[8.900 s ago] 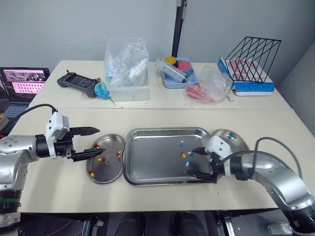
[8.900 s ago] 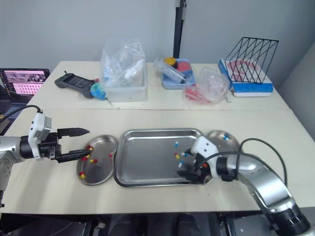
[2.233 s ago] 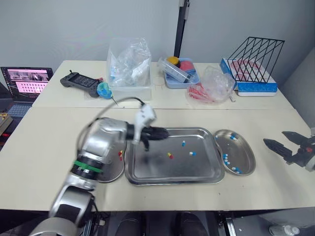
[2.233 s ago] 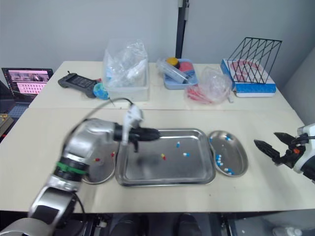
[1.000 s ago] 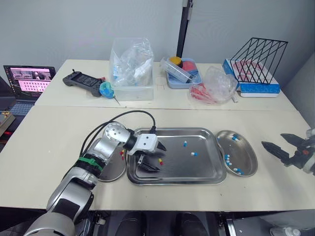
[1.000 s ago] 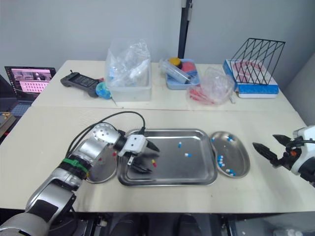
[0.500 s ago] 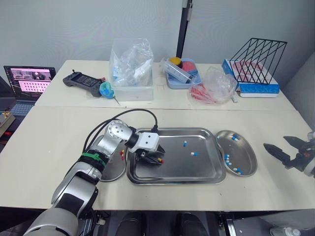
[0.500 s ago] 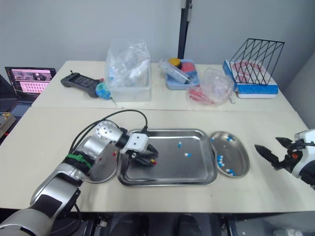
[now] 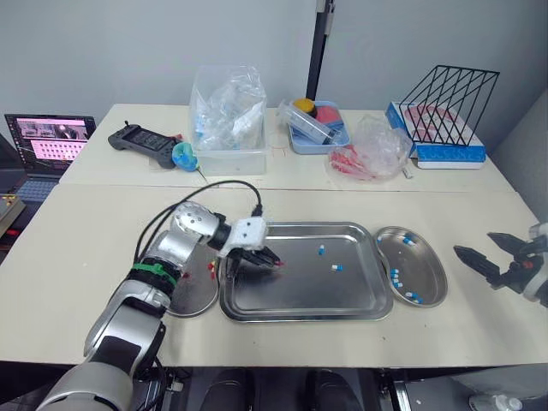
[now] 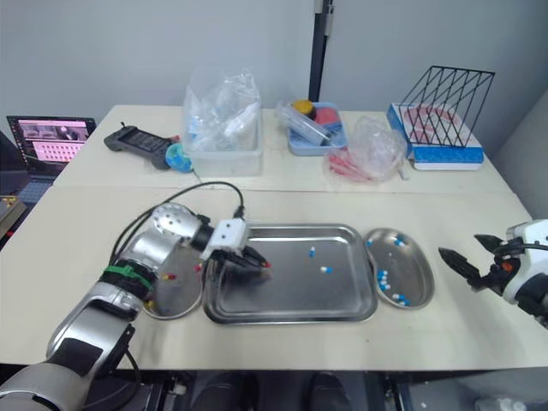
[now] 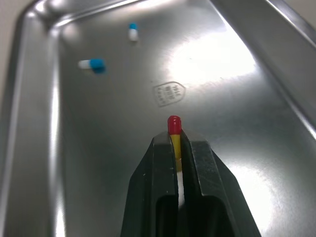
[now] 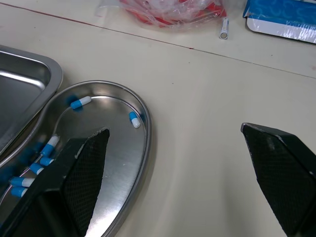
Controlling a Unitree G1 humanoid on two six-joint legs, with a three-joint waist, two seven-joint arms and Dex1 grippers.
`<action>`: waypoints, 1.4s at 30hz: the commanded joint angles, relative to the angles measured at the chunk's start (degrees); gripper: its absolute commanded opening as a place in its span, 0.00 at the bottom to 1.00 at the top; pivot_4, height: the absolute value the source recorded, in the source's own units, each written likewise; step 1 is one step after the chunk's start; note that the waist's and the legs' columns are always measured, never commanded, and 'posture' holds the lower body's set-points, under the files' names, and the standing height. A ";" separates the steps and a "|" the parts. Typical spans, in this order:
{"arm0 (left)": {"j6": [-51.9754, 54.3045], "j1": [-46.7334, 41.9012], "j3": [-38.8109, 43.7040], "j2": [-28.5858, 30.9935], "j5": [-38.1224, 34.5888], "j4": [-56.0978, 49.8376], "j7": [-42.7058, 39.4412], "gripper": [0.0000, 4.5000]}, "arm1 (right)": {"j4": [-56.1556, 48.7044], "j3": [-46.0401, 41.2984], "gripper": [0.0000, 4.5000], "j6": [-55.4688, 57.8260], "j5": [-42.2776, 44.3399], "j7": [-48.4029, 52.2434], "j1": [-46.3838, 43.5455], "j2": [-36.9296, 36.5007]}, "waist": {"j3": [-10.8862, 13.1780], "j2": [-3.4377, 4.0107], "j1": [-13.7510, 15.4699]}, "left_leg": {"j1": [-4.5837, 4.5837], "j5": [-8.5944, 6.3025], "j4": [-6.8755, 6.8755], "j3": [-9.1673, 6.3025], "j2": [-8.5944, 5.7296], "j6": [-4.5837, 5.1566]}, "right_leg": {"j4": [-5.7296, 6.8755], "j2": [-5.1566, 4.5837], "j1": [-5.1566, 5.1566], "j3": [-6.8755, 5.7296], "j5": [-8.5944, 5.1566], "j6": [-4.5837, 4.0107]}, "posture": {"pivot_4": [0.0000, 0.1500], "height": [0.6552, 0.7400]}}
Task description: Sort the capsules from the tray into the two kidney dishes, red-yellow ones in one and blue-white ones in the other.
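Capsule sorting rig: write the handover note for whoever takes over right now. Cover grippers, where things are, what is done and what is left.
Left gripper: shut on a red-yellow capsule, over the tray.
Right gripper: open and holding nothing, over the table to the right of the right kidney dish.
Done: left kidney dish holds red-yellow capsules, though the arm partly hides it. The right dish holds several blue-white capsules.
Left: drop the held capsule into the left dish. Then move the two blue-white ones in the tray to the right dish.
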 commanded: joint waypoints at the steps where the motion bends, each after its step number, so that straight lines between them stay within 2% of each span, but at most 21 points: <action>1: 4.13 -2.25 5.71 6.91 -3.23 -3.38 -2.08 0.01 | 1.25 -0.83 1.00 -2.10 -0.36 1.28 -2.15 -2.42 | 0.00 0.01 -0.25 | 0.00 0.00 0.00 0.00 0.00 0.00 | 0.00 0.00 -0.01 0.00 0.00 0.00 | 1.00 1.00; 5: 8.15 -1.22 9.37 14.52 -4.39 -4.70 -2.83 0.01 | 3.09 0.47 1.00 -2.82 -0.86 1.90 -4.22 -2.73 | -0.01 0.02 -0.77 | 0.10 0.00 -0.08 0.02 0.03 -0.01 | 0.02 0.04 0.02 -0.01 -0.02 -0.02 | 1.00 1.00; 9: 13.83 7.26 14.48 23.24 -8.18 -12.98 -5.01 0.01 | 6.73 2.71 1.00 -4.20 -2.11 3.11 -7.93 -3.22 | -0.01 0.02 -1.14 | 0.10 0.00 -0.08 0.06 0.02 -0.01 | 0.02 -0.01 0.03 0.01 -0.03 -0.01 | 1.00 1.00; 12: 15.64 14.09 15.71 25.69 -8.86 -17.66 -3.93 0.01 | 9.09 4.23 1.00 -5.12 -2.83 4.04 -10.29 -3.44 | 0.00 0.02 -0.98 | 0.10 0.00 -0.08 0.05 0.03 -0.02 | 0.03 -0.02 0.03 -0.03 -0.03 -0.01 | 1.00 1.00; 16: 18.66 19.40 16.48 25.87 -9.09 -21.59 -0.97 0.01 | 11.47 6.02 1.00 -6.21 -3.56 4.83 -12.76 -3.42 | 0.01 0.01 -0.43 | 0.13 0.00 -0.07 0.06 0.05 -0.02 | 0.04 -0.04 0.05 -0.02 -0.03 -0.02 | 1.00 1.00; 19: 22.12 22.54 16.06 26.08 -7.68 -24.04 2.90 0.24 | 12.76 7.14 1.00 -6.76 -4.11 5.26 -14.47 -3.26 | 0.00 0.02 -0.29 | 0.13 0.01 -0.06 0.07 0.03 -0.04 | 0.03 -0.06 0.04 0.00 -0.03 -0.02 | 1.00 1.00; 23: 24.39 24.12 18.72 26.41 -9.97 -26.79 5.26 0.54 | 15.46 6.51 1.00 -7.92 -3.89 7.02 -14.79 -3.95 | 0.00 0.01 -0.24 | 0.11 0.01 -0.07 0.07 0.05 -0.05 | 0.04 -0.02 0.03 -0.03 -0.04 -0.03 | 1.00 1.00; 27: 23.22 25.61 20.77 27.03 -10.85 -25.14 5.57 0.83 | 18.68 5.61 1.00 -9.37 -3.43 8.09 -15.86 -4.41 | 0.00 0.01 -0.35 | 0.14 0.01 -0.07 0.10 0.05 -0.05 | 0.03 -0.03 0.04 -0.02 -0.03 -0.03 | 1.00 1.00; 29: 22.87 26.40 26.66 25.22 -14.94 -19.81 7.05 0.98 | 21.98 4.38 1.00 -10.71 -2.50 8.67 -17.63 -4.68 | 0.00 0.02 -0.55 | 0.17 0.01 -0.10 0.11 0.05 -0.05 | 0.03 -0.03 0.04 -0.01 -0.04 -0.04 | 1.00 1.00; 35: 15.38 28.11 39.00 23.58 -18.90 -7.19 13.14 0.99 | 28.24 3.53 1.00 -14.58 -2.97 9.89 -19.71 -4.95 | 0.00 0.01 -1.32 | 0.24 0.04 -0.25 0.13 0.08 -0.11 | 0.04 -0.04 0.03 -0.04 -0.06 -0.09 | 1.00 1.00; 42: 7.76 31.68 41.99 24.11 -17.92 0.56 15.15 0.99 | 30.59 3.35 1.00 -17.33 -3.05 9.89 -19.27 -4.23 | 0.00 0.01 -1.31 | 0.26 0.04 -0.26 0.16 0.09 -0.13 | 0.04 -0.12 0.02 -0.06 -0.05 -0.11 | 1.00 1.00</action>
